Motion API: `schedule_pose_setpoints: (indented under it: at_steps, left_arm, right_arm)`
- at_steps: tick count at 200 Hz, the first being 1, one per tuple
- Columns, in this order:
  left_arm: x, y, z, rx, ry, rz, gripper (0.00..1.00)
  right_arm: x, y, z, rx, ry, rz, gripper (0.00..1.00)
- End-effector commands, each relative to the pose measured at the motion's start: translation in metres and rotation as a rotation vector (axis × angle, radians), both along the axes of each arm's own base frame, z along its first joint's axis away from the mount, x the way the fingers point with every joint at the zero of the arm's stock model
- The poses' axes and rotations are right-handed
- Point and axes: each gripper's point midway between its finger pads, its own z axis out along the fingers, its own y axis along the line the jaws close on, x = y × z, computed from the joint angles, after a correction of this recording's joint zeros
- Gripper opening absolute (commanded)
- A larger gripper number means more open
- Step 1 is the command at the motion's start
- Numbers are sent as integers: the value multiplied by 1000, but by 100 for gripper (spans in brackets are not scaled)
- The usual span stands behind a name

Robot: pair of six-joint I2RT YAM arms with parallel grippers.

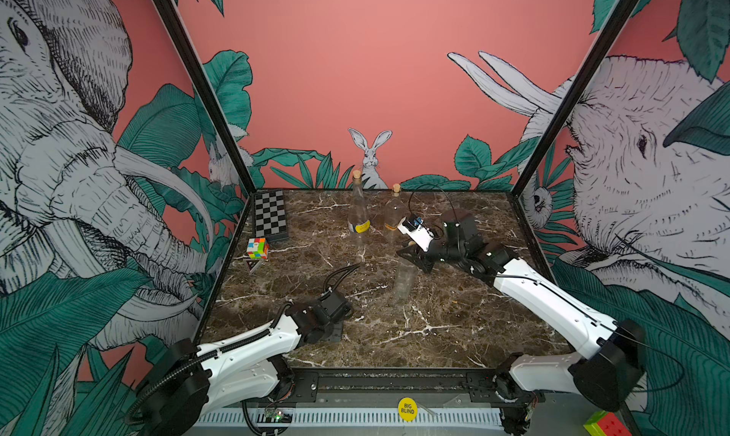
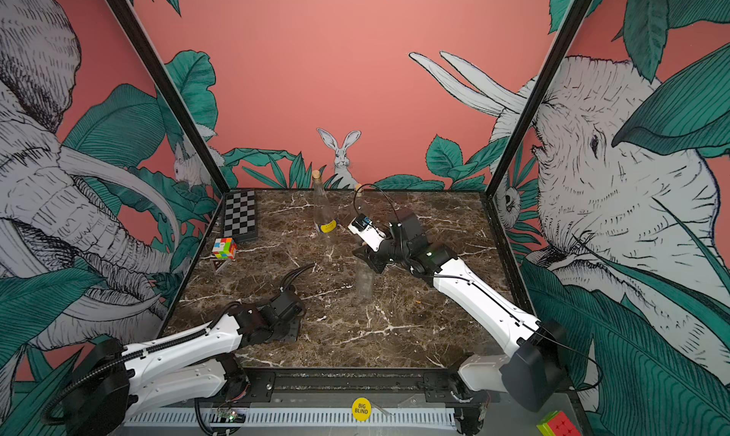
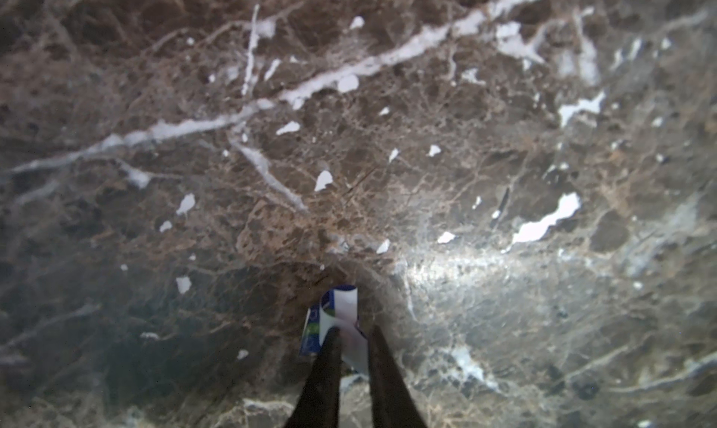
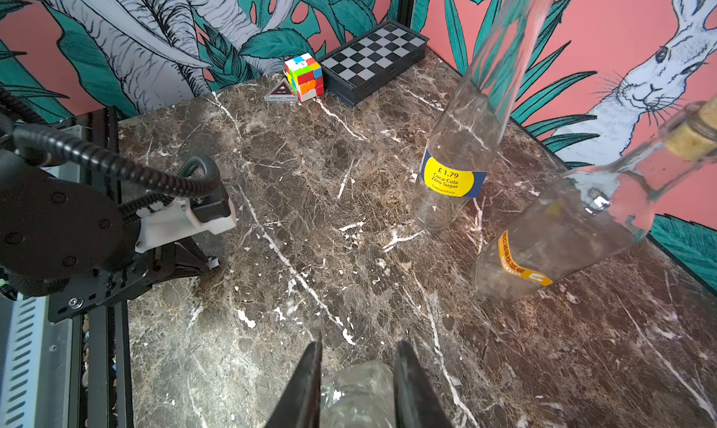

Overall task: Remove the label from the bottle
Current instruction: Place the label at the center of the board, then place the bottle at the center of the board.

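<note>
Label [image 3: 336, 321], a crumpled scrap of blue, white and green paper, is off the bottle and lies on the marble table [image 3: 388, 135] right at the L gripper [image 3: 354, 329] tips. Part of it is in the gap btw the two fingers, part sticks out past one finger's outer side. L jaws point down at the tabletop, a narrow way apart. The paper looks loose in the gap, not pinched.

Clear plastic bottle [image 4: 355, 391] sits btw the R gripper [image 4: 359, 346] jaws, both fingers pressed on its sides, so R is clamped on it. In both top views it stands upright [image 1: 405, 282] [image 2: 365, 282], sides bare, w/ the R jaws at its top end and well apart from the L jaws.

Ahead of the R jaws are two corked glass bottles: an orange-label bottle [image 4: 562, 236] nearer, a yellow-sticker bottle [image 4: 458, 146] past it. Farther out, a colour cube [image 4: 304, 77] sits just beside a chessboard [image 4: 374, 57].
</note>
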Motion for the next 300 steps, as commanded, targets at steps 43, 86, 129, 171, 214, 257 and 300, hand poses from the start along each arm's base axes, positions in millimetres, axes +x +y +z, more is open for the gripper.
schedule_pose_setpoints:
  at_steps: [43, 86, 129, 171, 214, 257, 300]
  left_arm:
    - [2, -7, 4, -42, -30, -25, 40]
    - [4, -10, 18, -80, -72, -45, 50]
    - [11, 7, 45, -52, -172, -30, 69]
    - [33, 1, 119, -92, -408, -126, 99]
    - [57, -25, 198, -139, -659, -261, 99]
    - [79, -69, 268, -251, -835, -344, 99]
    - [93, -103, 324, -302, -998, -446, 99]
  right_arm:
    - [7, 6, 39, 84, -85, 5, 0]
    - [7, 6, 37, 87, -79, 0, 0]
    - [6, 4, 37, 90, -76, -7, 0]
    - [8, -10, 44, 84, -80, -92, 0]
    - [19, -39, 55, 48, -77, -255, 0]
    - [39, -82, 75, -31, -143, -456, 0]
    - [91, -125, 102, 0, -189, -651, 0]
